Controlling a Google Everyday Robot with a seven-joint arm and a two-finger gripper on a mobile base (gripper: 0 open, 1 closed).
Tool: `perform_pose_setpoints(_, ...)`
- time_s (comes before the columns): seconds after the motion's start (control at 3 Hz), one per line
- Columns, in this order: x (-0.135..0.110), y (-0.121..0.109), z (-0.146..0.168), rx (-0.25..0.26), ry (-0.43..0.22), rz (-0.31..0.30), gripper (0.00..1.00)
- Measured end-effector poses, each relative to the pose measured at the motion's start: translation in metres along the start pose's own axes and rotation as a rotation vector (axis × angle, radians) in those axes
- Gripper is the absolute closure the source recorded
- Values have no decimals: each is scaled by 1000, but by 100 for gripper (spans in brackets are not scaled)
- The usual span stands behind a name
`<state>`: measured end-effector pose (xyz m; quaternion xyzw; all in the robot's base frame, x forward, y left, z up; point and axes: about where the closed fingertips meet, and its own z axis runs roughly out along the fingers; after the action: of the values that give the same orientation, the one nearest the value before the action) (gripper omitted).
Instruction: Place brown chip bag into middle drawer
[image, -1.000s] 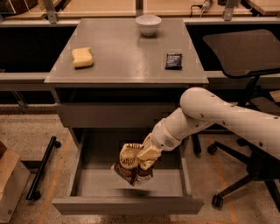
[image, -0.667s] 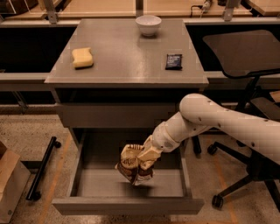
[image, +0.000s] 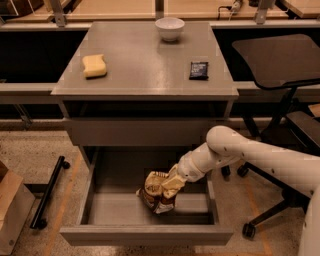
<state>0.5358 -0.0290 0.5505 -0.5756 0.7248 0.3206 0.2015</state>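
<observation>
On the table (image: 145, 82), a yellow sponge (image: 94, 65) lies near the left edge. Below the front edge the middle drawer (image: 145, 234) stands pulled out, its tray exposed. The brown chip bag (image: 156, 194) is inside that tray, right of centre, with its lower end at or just above the floor. A white bowl (image: 169, 27) sits at the back edge. The gripper (image: 171, 184) is down in the drawer, opening at the bag's top. A dark packet (image: 198, 70) lies near the right edge. The delivery looks nearly complete; what remains is finishing the release and withdrawing.
</observation>
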Motion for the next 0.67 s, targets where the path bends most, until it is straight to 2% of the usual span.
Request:
perform_pose_setpoints(0.33, 26, -11, 26, -23, -18, 60, 38)
perform_pose_setpoints(0.67, 40, -7, 39, -45, -37, 94, 15)
